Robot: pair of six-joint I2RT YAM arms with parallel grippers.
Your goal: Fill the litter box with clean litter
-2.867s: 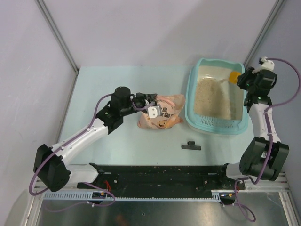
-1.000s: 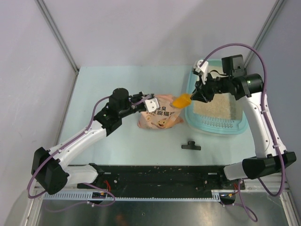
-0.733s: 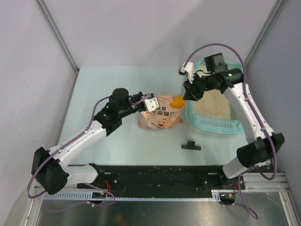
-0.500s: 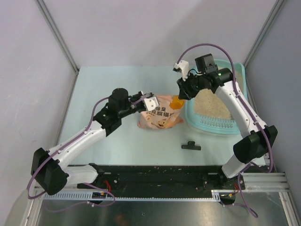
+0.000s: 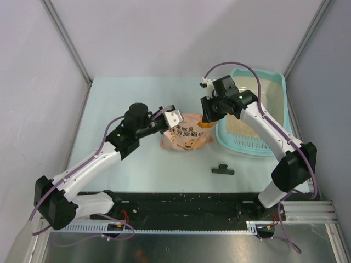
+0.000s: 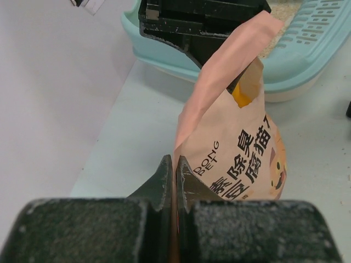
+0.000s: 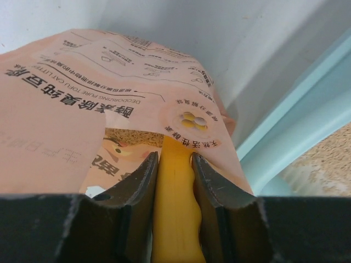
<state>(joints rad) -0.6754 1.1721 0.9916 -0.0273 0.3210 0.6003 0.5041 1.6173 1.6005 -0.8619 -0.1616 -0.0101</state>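
Left jaws: clamped shut on the lip of the pink-orange printed soft bag point(image 6: 236, 164). Right jaws: closed on the orange plastic scoop point(image 7: 174, 219) handle. The scoop, over the light-teal plastic litter box point(image 5: 274, 76) moments ago, is now pushed into the bag mouth; a refill is judged underway. Pale beige litter granules point(image 7: 323, 150) are already spread in the box.

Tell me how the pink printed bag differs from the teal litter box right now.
The bag is soft, pink-orange with black print; the litter box is rigid teal plastic with a slotted grille. The left jaws pinch the bag's edge, holding it up; the litter box lies flat, ungripped. An orange scoop dips into the bag; the litter box shows pale litter. Both sit on the table, side by side.
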